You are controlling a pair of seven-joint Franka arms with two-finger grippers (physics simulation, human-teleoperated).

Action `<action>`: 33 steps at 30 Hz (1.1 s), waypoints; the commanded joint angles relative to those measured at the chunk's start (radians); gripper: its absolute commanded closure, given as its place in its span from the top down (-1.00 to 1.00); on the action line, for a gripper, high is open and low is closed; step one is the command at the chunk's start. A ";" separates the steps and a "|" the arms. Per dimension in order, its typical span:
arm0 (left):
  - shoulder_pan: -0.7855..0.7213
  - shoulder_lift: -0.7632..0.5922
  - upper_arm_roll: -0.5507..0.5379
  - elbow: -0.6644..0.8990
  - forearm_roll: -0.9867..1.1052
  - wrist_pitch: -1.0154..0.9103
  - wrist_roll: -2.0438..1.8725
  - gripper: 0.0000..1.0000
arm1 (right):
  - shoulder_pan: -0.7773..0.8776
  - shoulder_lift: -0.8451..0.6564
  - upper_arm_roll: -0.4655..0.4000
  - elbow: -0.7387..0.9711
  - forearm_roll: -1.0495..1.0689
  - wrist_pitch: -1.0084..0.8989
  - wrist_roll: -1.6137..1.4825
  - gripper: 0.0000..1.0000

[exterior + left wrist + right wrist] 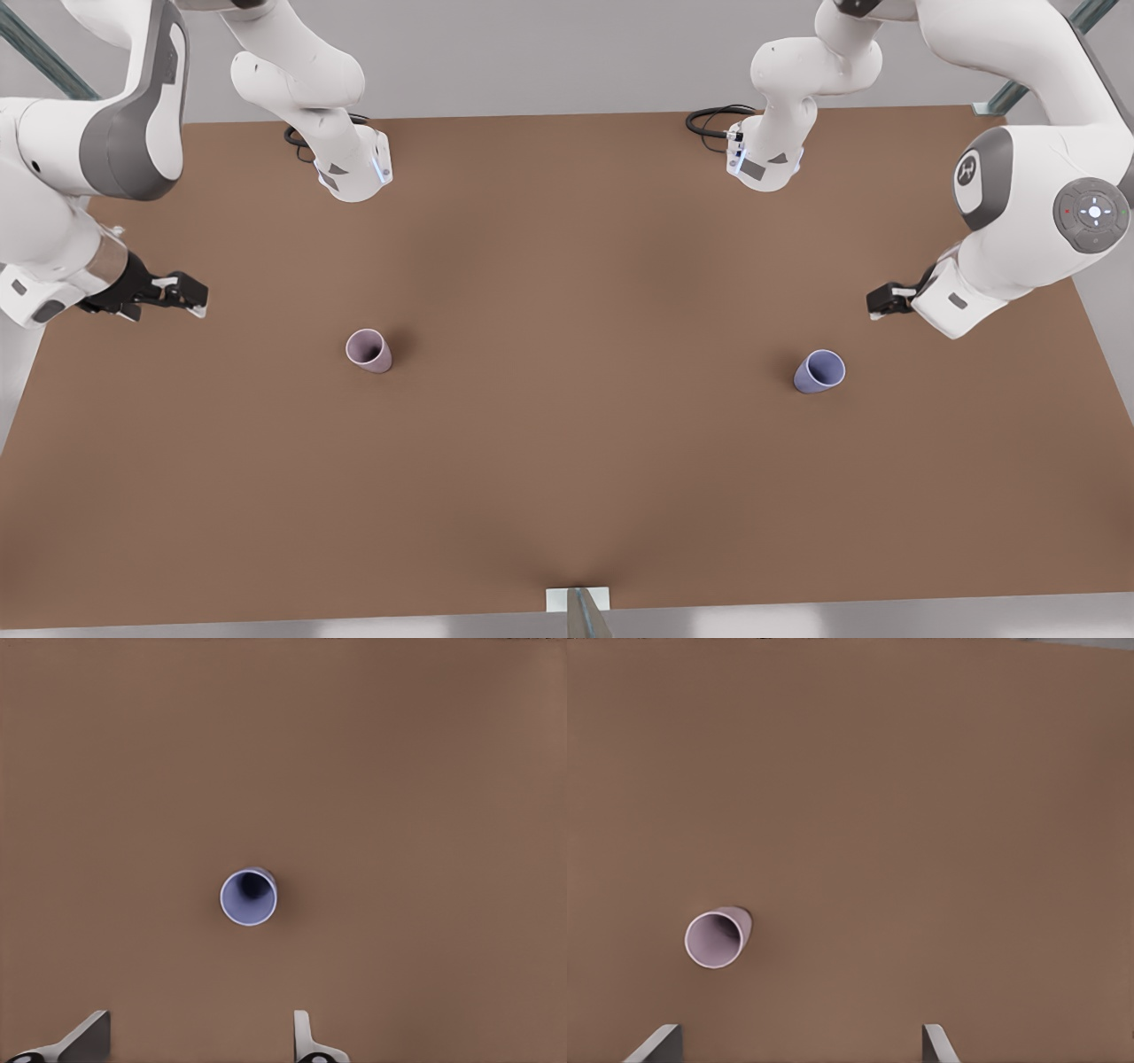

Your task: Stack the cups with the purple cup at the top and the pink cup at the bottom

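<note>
Fingers (pixel 198 1041) spread, purple cup (pixel 249 896) apart.

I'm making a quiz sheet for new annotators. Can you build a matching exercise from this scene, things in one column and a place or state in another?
Things:
1. pink cup
2. purple cup
3. left gripper
4. table

Places or states:
A. open, above the table near the purple cup
B. upright on the front view's right
C. brown surface under both cups
D. upright on the front view's left

Pairs: 1-D, 2-B, 3-A, 4-C
</note>
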 commanded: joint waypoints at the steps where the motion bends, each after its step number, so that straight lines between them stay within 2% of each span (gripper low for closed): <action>1: 0.000 0.002 0.000 0.000 0.003 0.051 0.055 1.00 | -0.009 -0.001 -0.003 -0.006 0.002 0.030 -0.041 1.00; 4: 0.000 0.010 0.000 0.000 0.003 0.051 0.053 1.00 | -0.010 0.006 -0.005 -0.028 0.002 0.053 -0.071 1.00; 6: 0.003 0.022 0.000 0.000 0.003 0.051 0.053 1.00 | -0.009 0.009 -0.003 -0.123 0.013 0.100 -0.068 1.00; 12: 0.005 0.033 0.004 -0.002 0.003 0.049 0.053 1.00 | 0.005 0.025 0.015 -0.330 0.013 0.352 -0.070 1.00; 21: 0.008 0.059 0.004 -0.003 0.003 0.049 0.050 1.00 | 0.119 0.174 0.018 -0.387 0.024 0.542 -0.096 1.00; 26: 0.009 0.074 0.004 -0.003 0.003 0.052 0.052 1.00 | 0.128 0.176 0.018 -0.514 0.022 0.675 -0.099 1.00; 33: 0.014 0.083 0.006 -0.003 0.003 0.058 0.053 1.00 | 0.138 0.208 0.020 -0.548 0.022 0.718 -0.166 1.00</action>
